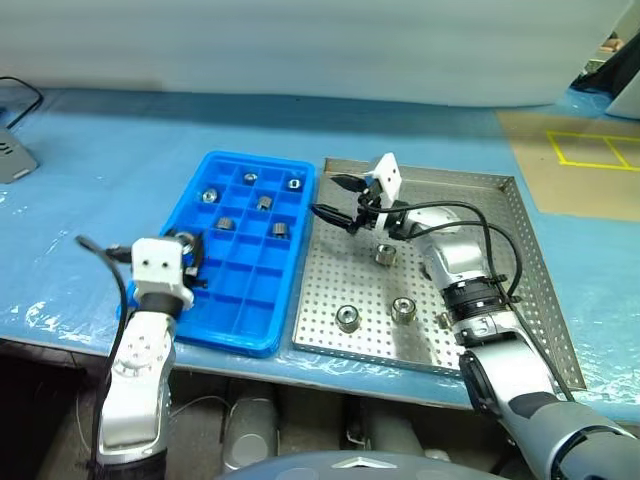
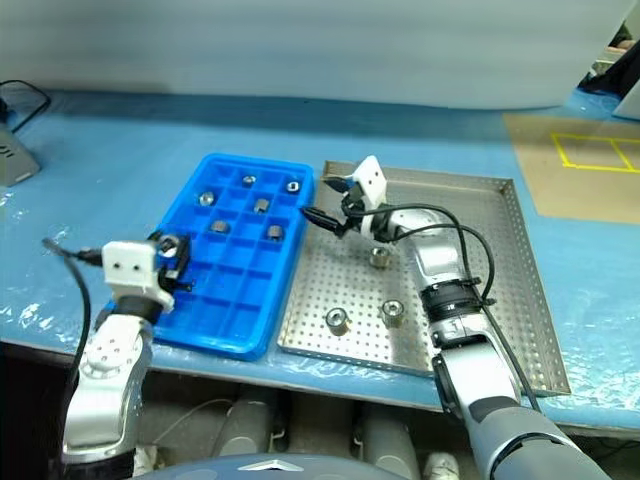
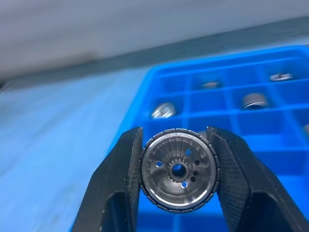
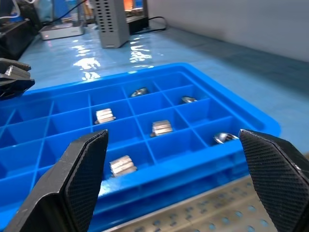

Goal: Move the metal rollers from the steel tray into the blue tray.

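Left wrist view puts the left gripper [image 3: 177, 170] clamped on one of the metal rollers [image 3: 177, 173], its two black fingers [image 3: 120, 174] pressed against the ribbed rim on either side, the flat end face with its dark central hole and ring of small holes turned toward the camera. No brand, label or lettering can be read on that face or on anything else here. From the head camera this gripper [image 1: 187, 257] hangs over the near left part of the blue tray [image 1: 245, 330], roller between its tips.

Six more rollers lie inside the blue tray, all in its far half: two along the far row [image 1: 250, 178] and four in the rows just nearer [image 1: 279, 230], each in its own square compartment.

The steel tray [image 1: 520, 260] sits just beside the blue tray on its right, edges nearly touching. On its perforated floor stand three rollers: one near the middle [image 1: 384, 254] and two closer to the near rim [image 1: 347, 319], [image 1: 403, 309].

The right gripper [image 1: 340, 200] hovers above the steel tray's far left corner, beside the blue tray's right wall, its fingers [image 4: 82, 169] spread wide apart and holding nothing.
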Motion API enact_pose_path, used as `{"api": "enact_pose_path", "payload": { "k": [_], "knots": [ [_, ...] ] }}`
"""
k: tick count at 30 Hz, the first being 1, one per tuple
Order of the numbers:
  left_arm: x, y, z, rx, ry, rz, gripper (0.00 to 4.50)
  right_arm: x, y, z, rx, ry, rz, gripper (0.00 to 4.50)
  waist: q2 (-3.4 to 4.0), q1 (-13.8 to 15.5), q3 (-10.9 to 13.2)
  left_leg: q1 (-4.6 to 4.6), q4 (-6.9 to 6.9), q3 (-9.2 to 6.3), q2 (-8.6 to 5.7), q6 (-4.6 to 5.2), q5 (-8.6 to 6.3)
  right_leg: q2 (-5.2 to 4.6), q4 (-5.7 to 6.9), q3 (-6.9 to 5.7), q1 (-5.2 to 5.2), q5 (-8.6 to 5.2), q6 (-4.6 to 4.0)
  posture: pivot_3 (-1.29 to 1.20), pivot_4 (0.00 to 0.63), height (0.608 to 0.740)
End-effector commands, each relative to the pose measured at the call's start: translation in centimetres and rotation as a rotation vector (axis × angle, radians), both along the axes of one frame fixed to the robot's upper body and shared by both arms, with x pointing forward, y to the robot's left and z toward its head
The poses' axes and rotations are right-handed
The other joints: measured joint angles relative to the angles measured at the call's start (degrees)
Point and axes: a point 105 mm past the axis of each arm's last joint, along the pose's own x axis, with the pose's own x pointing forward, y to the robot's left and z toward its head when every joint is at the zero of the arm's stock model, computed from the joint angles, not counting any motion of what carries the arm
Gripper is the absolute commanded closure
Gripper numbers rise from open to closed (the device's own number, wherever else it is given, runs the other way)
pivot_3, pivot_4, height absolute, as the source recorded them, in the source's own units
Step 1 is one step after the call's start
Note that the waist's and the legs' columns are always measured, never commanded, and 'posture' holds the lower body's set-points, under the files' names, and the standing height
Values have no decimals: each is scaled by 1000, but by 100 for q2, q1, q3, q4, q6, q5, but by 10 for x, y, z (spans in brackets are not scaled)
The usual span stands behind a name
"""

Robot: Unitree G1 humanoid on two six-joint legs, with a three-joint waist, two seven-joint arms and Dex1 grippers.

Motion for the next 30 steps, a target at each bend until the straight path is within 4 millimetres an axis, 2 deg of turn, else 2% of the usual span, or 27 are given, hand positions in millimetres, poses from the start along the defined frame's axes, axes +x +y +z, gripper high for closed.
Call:
{"api": "enact_pose_path", "payload": {
  "k": [1, 3, 9, 14, 24, 28, 30],
  "knots": [
    [0, 14, 13, -2, -37, 66, 2775, 0, 8, 15, 1, -64, 39, 0, 0, 62, 0, 2, 0, -1, 0, -1, 1, 0, 2, 0, 0, 0, 0, 281, 150, 740],
    [7, 14, 12, -3, -25, 49, 2775, 1, 9, 15, 3, -65, 43, 0, 0, 114, 0, 3, 0, -1, -2, -4, 2, 0, 5, 0, 1, 0, 0, 278, 150, 740],
    [34, 10, 27, -8, -52, -9, 2775, -1, 5, 13, 5, -69, 33, 0, 0, 140, 0, 4, 1, -2, -3, -4, 4, 0, 13, 1, -2, 0, 0, 242, 150, 740],
    [52, 7, 28, -1, -31, -41, 2775, -3, 0, 11, 9, -68, 10, 0, 0, 107, 0, 4, 1, -2, -2, 10, 15, 0, 20, 3, -6, 0, 0, 196, 150, 740],
    [60, 5, 16, -19, 17, -29, 2775, -4, -11, 13, 9, -77, -39, 0, -1, 64, 1, 6, 3, 0, -2, 5, 18, 0, 29, 5, -9, 0, 0, 161, 150, 740],
    [63, 9, 11, -14, 56, 2, 1423, -3, -12, 13, 6, -82, -46, 0, -2, 64, 1, 6, 4, -1, -2, 5, 19, 0, 32, 5, -9, 0, 0, 159, 150, 740],
    [65, 4, 7, -36, 75, -32, 709, -3, -13, 14, 6, -84, -48, 0, -2, 63, 1, 6, 4, -1, -2, 4, 19, 0, 33, 5, -9, 0, 0, 142, 150, 740]
  ]
}}
